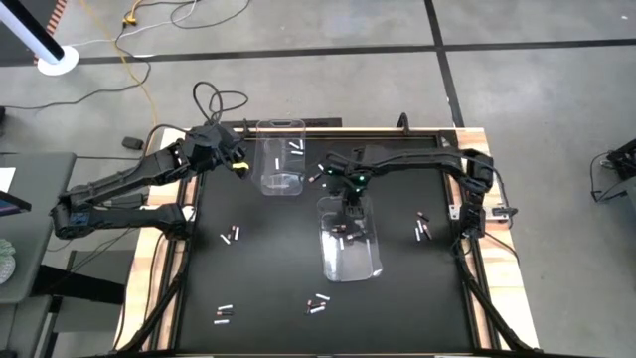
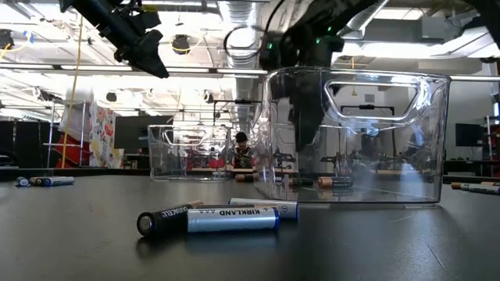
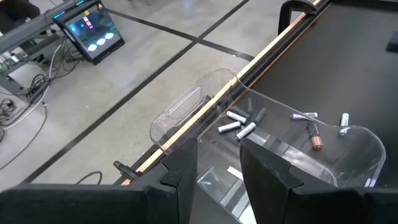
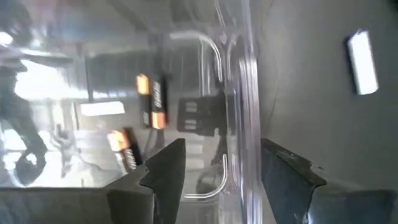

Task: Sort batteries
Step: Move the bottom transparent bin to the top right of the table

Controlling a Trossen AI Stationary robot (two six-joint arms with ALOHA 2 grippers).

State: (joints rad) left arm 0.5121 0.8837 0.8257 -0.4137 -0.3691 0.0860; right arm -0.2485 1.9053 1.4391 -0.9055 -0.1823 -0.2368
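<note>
In the middle of the high view the right tool (image 1: 352,211) is hanging with its fingers spread apart and empty over the far end of the near clear bin (image 1: 364,261), where a few dark copper-ended batteries (image 4: 153,101) are lying on the floor. The closest loose batteries for it are lying between the two bins on the black table (image 1: 268,318), a small cluster (image 1: 421,229) with the bin wall standing between. The left tool (image 1: 231,156), upper left, is hovering beside the far bin (image 1: 279,184) of white batteries (image 3: 238,127); whether its partly parted fingers are gripping anything, I cannot tell.
</note>
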